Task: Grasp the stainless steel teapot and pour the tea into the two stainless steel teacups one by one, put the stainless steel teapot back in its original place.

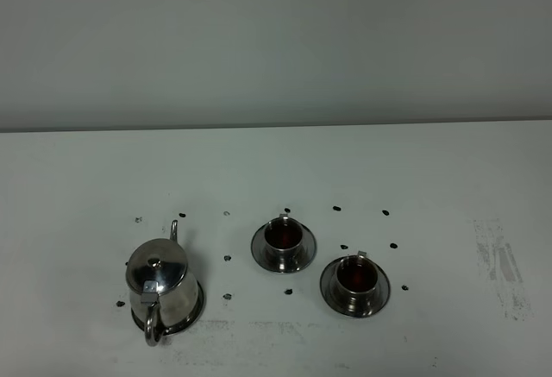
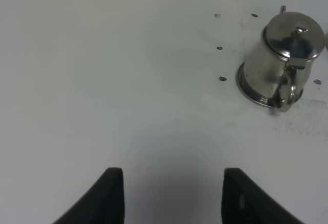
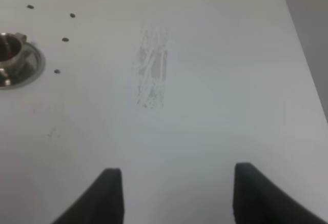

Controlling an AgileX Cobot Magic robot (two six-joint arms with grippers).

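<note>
The stainless steel teapot (image 1: 161, 288) stands upright on its round steel saucer (image 1: 197, 306) at the front left of the table, handle toward the front. It also shows in the left wrist view (image 2: 283, 56). Two steel teacups, one (image 1: 283, 237) in the middle and one (image 1: 355, 278) to its right, sit on their saucers and hold dark tea. The right wrist view shows part of a cup on its saucer (image 3: 13, 60). My left gripper (image 2: 171, 196) is open and empty, well away from the teapot. My right gripper (image 3: 174, 198) is open and empty over bare table.
Small black dots (image 1: 228, 259) ring the teapot's saucer and the cups. A scuffed grey patch (image 1: 500, 265) marks the table at the right, also seen in the right wrist view (image 3: 152, 75). A grey wall (image 1: 276, 40) stands behind the table's far edge.
</note>
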